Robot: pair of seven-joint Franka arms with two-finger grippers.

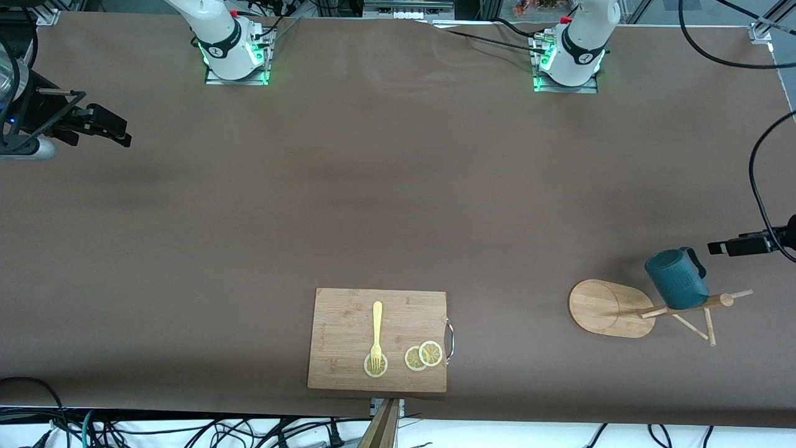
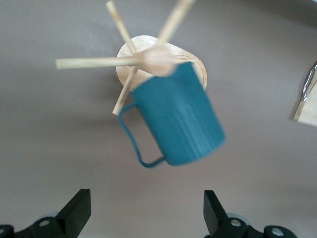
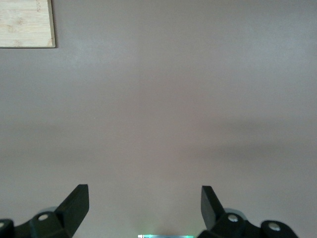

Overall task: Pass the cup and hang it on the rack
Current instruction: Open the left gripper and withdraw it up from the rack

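Note:
The teal-blue ribbed cup (image 1: 675, 280) (image 2: 181, 119) hangs tilted on the bamboo rack (image 1: 603, 308) (image 2: 157, 58), up against its post and pegs, at the left arm's end of the table. Its loop handle (image 2: 133, 136) points toward my left gripper (image 1: 719, 247) (image 2: 147, 203). That gripper is open, holds nothing and stands apart from the cup, well above the handle. My right gripper (image 1: 118, 132) (image 3: 144, 198) waits open over bare table at the right arm's end, with nothing between its fingers.
A rectangular wooden cutting board (image 1: 348, 311) (image 3: 25, 22) lies near the front camera's edge at mid-table. It carries a yellow fork (image 1: 377, 326) and lemon slices (image 1: 424, 356). Black cables (image 1: 755, 180) hang at the left arm's end.

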